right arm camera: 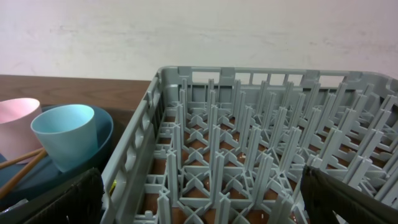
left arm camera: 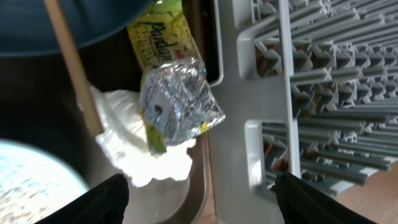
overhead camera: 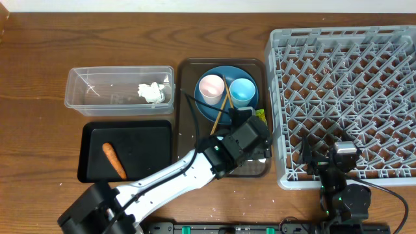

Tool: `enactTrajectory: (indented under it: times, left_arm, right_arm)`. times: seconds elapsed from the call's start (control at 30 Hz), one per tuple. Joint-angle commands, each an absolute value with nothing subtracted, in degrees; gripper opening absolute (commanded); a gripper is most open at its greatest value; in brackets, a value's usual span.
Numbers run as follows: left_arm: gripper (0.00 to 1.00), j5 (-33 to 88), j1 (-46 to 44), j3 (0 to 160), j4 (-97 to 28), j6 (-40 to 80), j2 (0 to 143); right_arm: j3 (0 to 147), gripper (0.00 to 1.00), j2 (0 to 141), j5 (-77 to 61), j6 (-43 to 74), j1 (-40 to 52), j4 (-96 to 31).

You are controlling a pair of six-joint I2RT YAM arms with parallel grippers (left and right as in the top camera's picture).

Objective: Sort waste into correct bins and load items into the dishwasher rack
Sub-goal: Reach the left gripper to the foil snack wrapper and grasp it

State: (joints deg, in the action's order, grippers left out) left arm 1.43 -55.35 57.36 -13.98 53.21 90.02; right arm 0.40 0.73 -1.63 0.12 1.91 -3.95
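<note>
A dark brown wooden table (overhead camera: 36, 149) is lying under soft, even light, its grain showing. Behind the table, a plain off-white wall (right arm camera: 199, 31) is rising, faintly mottled.

orange carrot (overhead camera: 114, 160), black tray (overhead camera: 140, 140), pink cup (overhead camera: 211, 88), light-blue cup (overhead camera: 242, 91), dark-blue plate (overhead camera: 227, 70), grey lattice rack (overhead camera: 338, 58).

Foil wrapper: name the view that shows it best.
Left wrist: the foil wrapper sits mid-frame, crinkles sharp, over the yellow-green packet. Overhead, the left arm largely hides it. Right wrist misses it entirely.
</note>
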Motion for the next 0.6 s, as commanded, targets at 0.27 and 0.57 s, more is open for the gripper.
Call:
enactTrajectory:
  times: [0.27, 0.57]
  left_arm:
    - [0.78, -3.3, -55.3, 58.3, -10.7, 57.8, 97.9]
    - [0.75, -8.8, -55.3, 58.3, -6.2, 57.8, 99.0]
  right_arm:
    - [0.3, 0.99, 0.7, -1.5, -0.7, 1.5, -4.1]
    - [0.3, 0.99, 0.7, -1.5, -0.7, 1.5, -4.1]
